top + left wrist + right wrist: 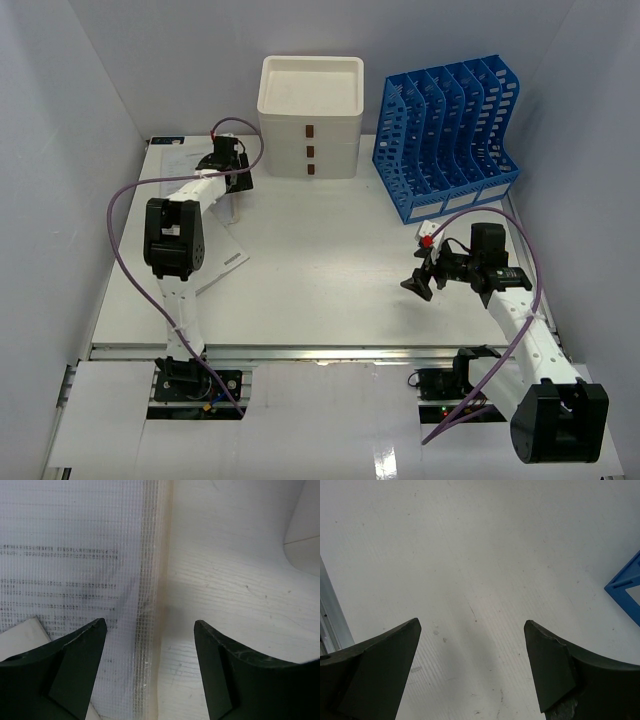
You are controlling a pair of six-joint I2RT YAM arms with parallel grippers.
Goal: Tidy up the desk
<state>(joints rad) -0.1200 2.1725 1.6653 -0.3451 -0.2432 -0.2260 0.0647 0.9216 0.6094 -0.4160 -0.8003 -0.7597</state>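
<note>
The desk (320,250) is a wide white tabletop with a metal rail along its front. A clear mesh document pouch (222,258) with printed sheets inside lies flat at its left side, partly under my left arm. My left gripper (231,188) points down over the pouch's right edge. In the left wrist view the pouch (75,555) fills the left half, its seam runs between the fingers, and the gripper (150,630) is open. My right gripper (420,280) hovers at the right, open (472,625) over bare desk (480,555), with nothing in it.
A cream three-drawer box (310,120) stands at the back centre, its corner (305,530) close to my left gripper. A blue slotted file rack (445,135) stands at the back right, its corner (627,587) near my right gripper.
</note>
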